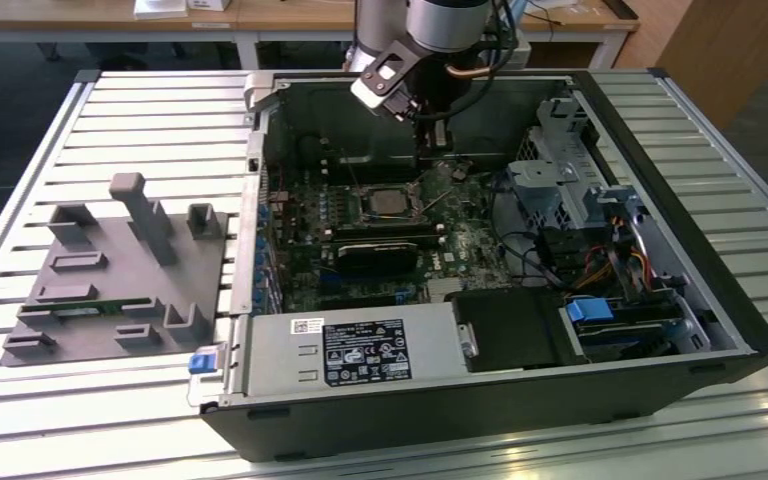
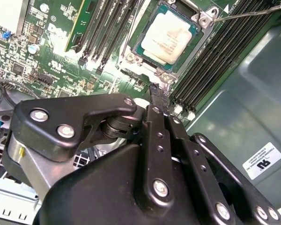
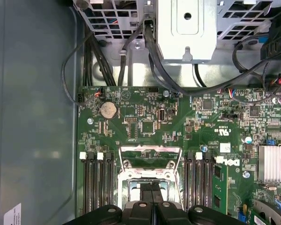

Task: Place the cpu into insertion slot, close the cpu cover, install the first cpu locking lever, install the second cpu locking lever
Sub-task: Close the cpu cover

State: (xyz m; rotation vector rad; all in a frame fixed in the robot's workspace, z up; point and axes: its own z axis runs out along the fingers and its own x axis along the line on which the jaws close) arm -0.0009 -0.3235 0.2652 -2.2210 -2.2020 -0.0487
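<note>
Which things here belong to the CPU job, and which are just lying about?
Job: small silver-grey square cpu; thin silver metal cpu cover frame; black gripper.
Lying about: grey slotted fixture block; long black memory slots; round silver coin battery.

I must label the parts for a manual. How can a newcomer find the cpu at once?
Look inside the open computer case, on the green circuit board. Between two banks of long black memory slots sits the cpu. It is the one flat, pale silver square; its neighbours are long, narrow and black.
</note>
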